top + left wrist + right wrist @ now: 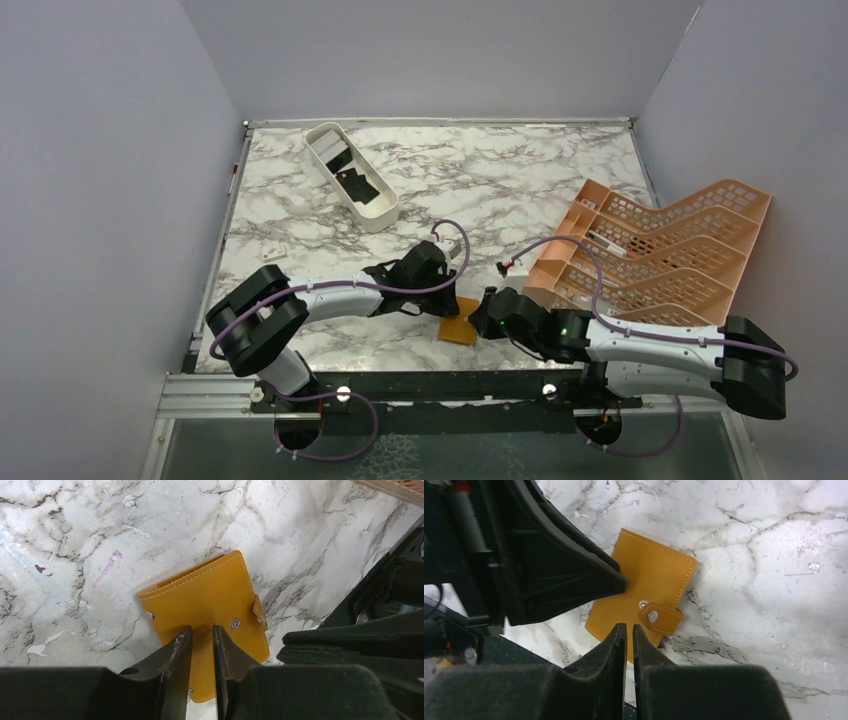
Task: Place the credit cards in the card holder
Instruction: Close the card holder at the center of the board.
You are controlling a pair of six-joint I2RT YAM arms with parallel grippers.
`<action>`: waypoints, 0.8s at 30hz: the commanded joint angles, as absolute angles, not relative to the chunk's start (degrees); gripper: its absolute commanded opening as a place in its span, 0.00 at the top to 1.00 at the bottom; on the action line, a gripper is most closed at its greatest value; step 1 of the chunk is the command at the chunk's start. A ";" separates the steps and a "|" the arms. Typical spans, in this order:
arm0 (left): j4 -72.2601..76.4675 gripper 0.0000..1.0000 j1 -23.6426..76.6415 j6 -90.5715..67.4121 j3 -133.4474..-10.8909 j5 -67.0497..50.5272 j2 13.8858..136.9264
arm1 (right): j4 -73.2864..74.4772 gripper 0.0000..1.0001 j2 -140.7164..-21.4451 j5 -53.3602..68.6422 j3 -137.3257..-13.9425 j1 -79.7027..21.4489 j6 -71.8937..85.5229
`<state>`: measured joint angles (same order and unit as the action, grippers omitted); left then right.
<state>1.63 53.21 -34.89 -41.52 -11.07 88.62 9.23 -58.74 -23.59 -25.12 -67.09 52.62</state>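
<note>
I read the left gripper [201, 629] with its jaws drawn close, a narrow slit between them, tips down over the card holder [210, 600]. I cannot tell whether it pinches the leather or only rests on it. The right gripper [629, 626] is likewise nearly closed at the opposite edge, just beside the strap [660, 615]. I cannot tell whether it grips that edge either.

The card holder lies flat on the marble table [500, 180] near the front edge, between the two grippers. It is folded closed: the strap wraps over one edge, with its snap undone. The strap side faces the right gripper. The card holder is close to square. In the left wrist view its slightly longer axis runs away from the fingers, and from above it sits skewed to the table's front edge.

At the back left, the white oval tray [380, 212] holds flat dark cards [362, 186] lying loose; I cannot count them. At the right, the orange lattice rack [700, 225] has a small pale item in one slot, too small to identify.
</note>
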 commanded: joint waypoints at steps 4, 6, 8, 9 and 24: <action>1.48 0.74 53.00 -33.48 -41.25 -10.72 89.58 | 13.43 0.85 -55.35 -23.44 -26.64 -64.90 50.52; 1.41 0.75 53.00 -33.49 -41.22 -10.85 89.45 | 12.71 0.85 -55.15 -22.43 -26.34 -64.15 50.25; 1.32 0.74 53.02 -33.53 -41.23 -10.90 89.15 | 11.71 0.85 -55.62 -21.60 -26.05 -63.84 50.09; 1.19 0.74 53.01 -33.49 -41.28 -10.82 88.94 | 10.97 0.85 -56.01 -21.05 -25.88 -63.74 50.10; 1.80 0.74 53.00 -34.37 -40.71 -11.34 88.33 | 3.84 0.86 -63.60 -18.39 -24.74 -63.51 50.14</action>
<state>1.76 53.21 -34.65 -41.52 -11.11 88.68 6.63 -62.74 -18.74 -25.10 -63.68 50.92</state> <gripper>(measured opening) 0.260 0.140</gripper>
